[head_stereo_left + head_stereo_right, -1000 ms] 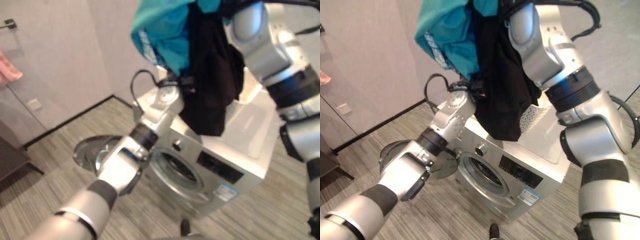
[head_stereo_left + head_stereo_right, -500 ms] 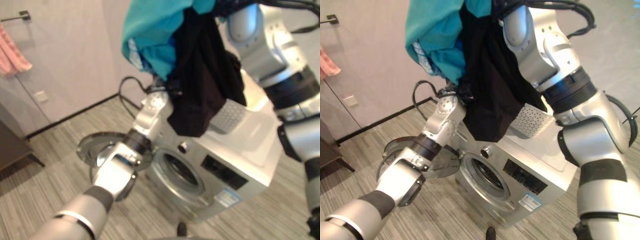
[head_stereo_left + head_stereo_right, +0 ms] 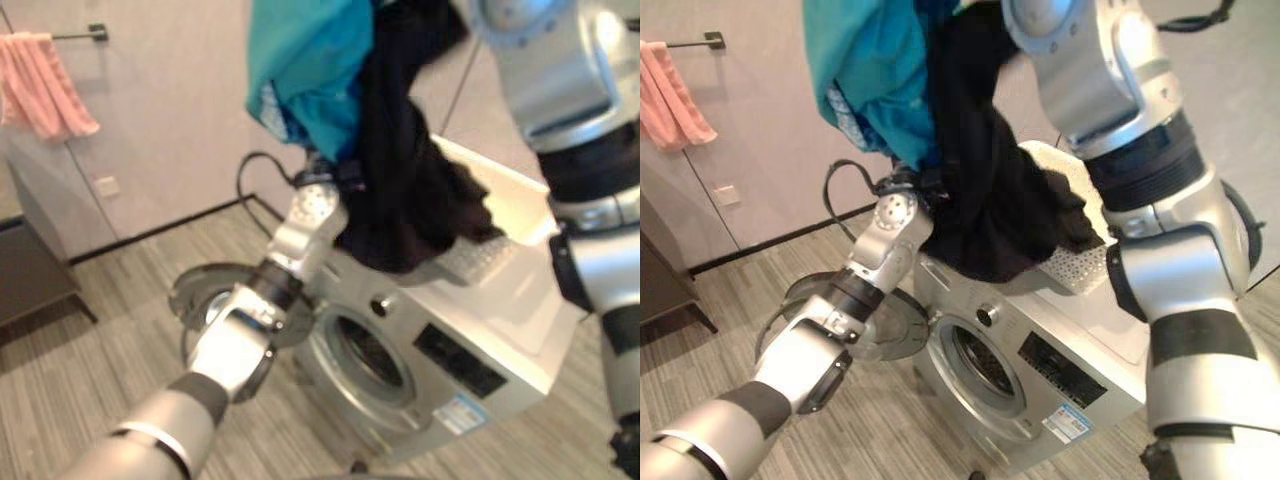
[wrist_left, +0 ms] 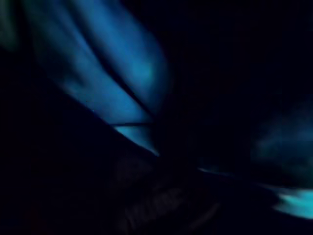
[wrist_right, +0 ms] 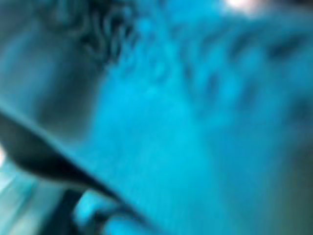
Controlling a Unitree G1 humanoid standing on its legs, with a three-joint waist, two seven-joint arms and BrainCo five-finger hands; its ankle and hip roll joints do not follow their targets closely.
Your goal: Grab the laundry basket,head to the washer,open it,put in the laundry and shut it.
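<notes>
Grey floor; washer [image 3: 1040, 350] door open, drum dark; laundry [image 3: 940, 120] hangs above.

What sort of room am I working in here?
Likely a home laundry or bathroom corner: a front-loading washer with its round door swung open, a pink towel hanging from a wall rail, and a white laundry basket on the washer's top.

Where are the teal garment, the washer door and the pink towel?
teal garment [image 3: 875, 75], right eye view, middle of its hanging fold.
washer door [image 3: 205, 290], left eye view, open door's metal rim.
pink towel [image 3: 45, 80], left eye view, its middle.
</notes>
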